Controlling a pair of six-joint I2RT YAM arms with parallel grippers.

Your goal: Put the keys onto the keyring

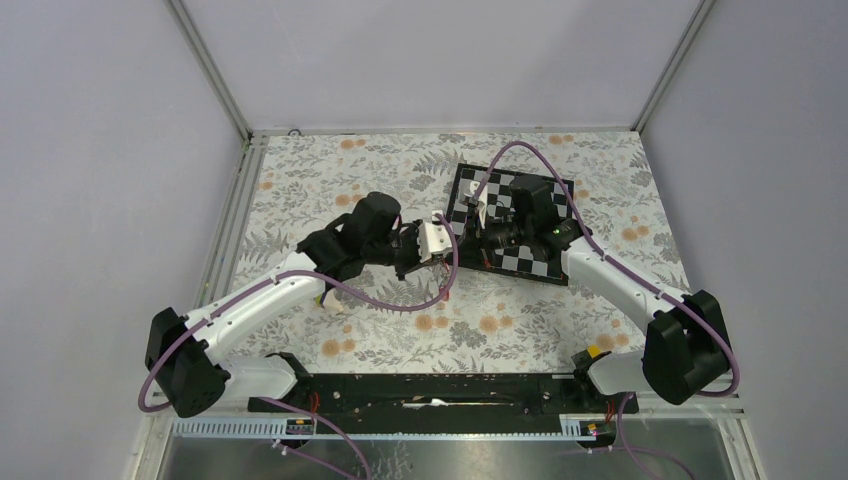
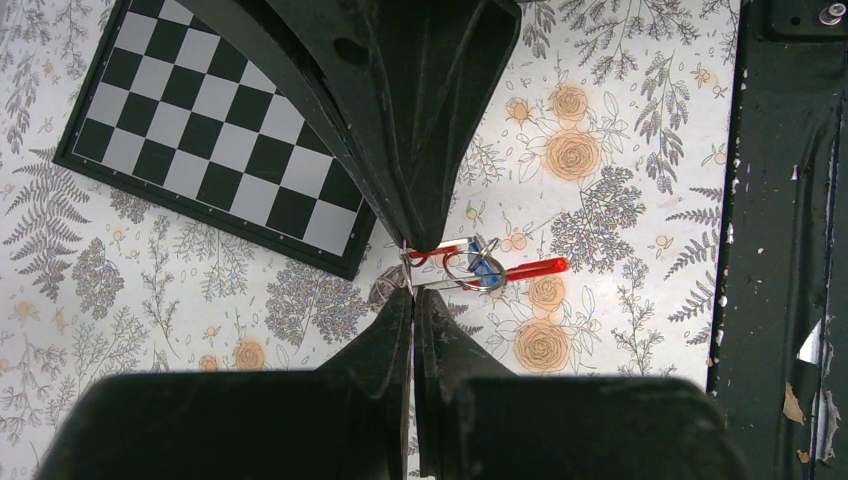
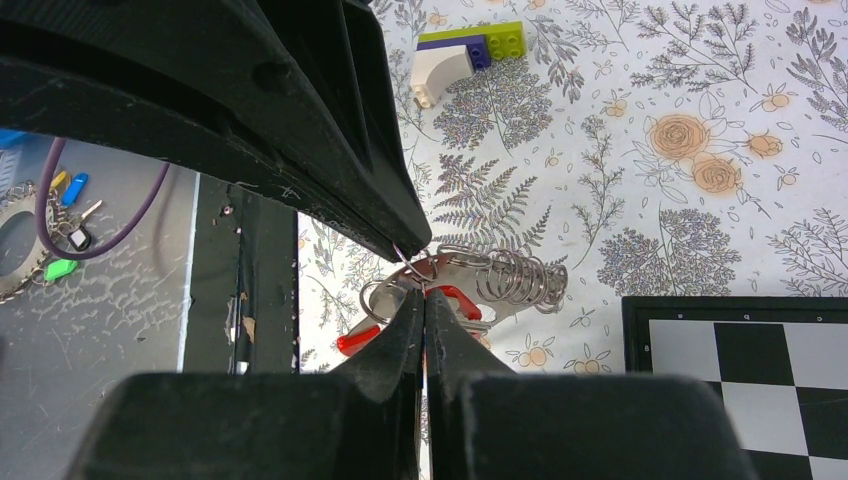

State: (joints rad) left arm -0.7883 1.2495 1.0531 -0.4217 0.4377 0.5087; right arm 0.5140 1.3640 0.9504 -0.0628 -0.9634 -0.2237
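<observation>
Both grippers meet above the table, left of the chessboard. My left gripper [image 1: 432,243] [image 2: 412,290] is shut on a thin metal ring [image 2: 470,270] that carries the blue key tag [image 2: 478,265] and the red key tag [image 2: 535,267]. The red tag also shows in the right wrist view [image 3: 358,340]. My right gripper [image 1: 478,236] [image 3: 425,293] is shut on the keyring [image 3: 450,268], a grey curved loop with a red section [image 3: 462,300]. The two fingertip pairs almost touch. The keys' blades are hidden.
The chessboard [image 1: 515,225] [image 2: 200,130] [image 3: 750,370] lies under the right arm. A coil of metal rings [image 3: 515,280] hangs on the keyring. A yellow-green and white block [image 3: 465,55] lies on the floral cloth. A black rail [image 1: 430,390] [image 2: 780,250] runs along the near edge.
</observation>
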